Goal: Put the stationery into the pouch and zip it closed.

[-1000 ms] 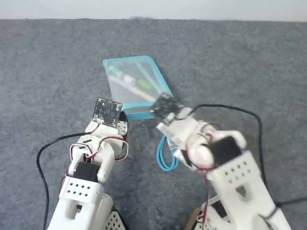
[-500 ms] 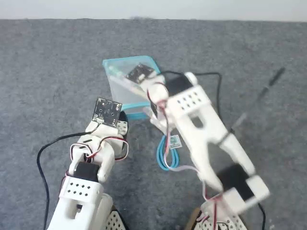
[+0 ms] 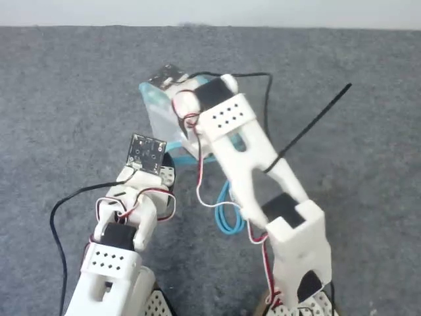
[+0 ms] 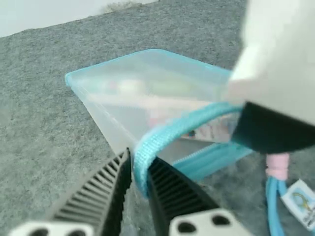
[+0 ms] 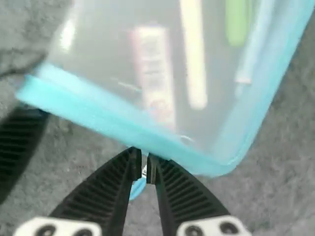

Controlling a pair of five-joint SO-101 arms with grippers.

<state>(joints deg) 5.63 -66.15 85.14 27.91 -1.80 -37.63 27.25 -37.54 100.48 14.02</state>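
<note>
Currently the pouch (image 3: 160,117) is partly lifted off the grey desk (image 3: 66,79), upper centre of the high view. It is clear plastic with a teal edge, partly covered by the right arm. The stationery sits inside it: a pale yellow pen (image 5: 193,54), a green pen (image 5: 236,19) and a white stick with a pink label (image 5: 153,69), all lying lengthwise side by side.

Left arm comes up from lower left of the high view. Left hand (image 4: 138,163) is clenched on the pouch's teal strap (image 4: 165,133), which loops out from the pouch's near corner and runs down between the ribbed fingers.

Right arm reaches from lower right of the high view up across the pouch, wrist over its far end. Right hand (image 5: 143,161) is shut but empty at the teal zipper edge, close to a rounded corner.

A blue cable (image 3: 227,214) lies coiled on the desk at centre, just below the pouch and under the right arm, with a small printed tag (image 4: 300,201) on it.
</note>
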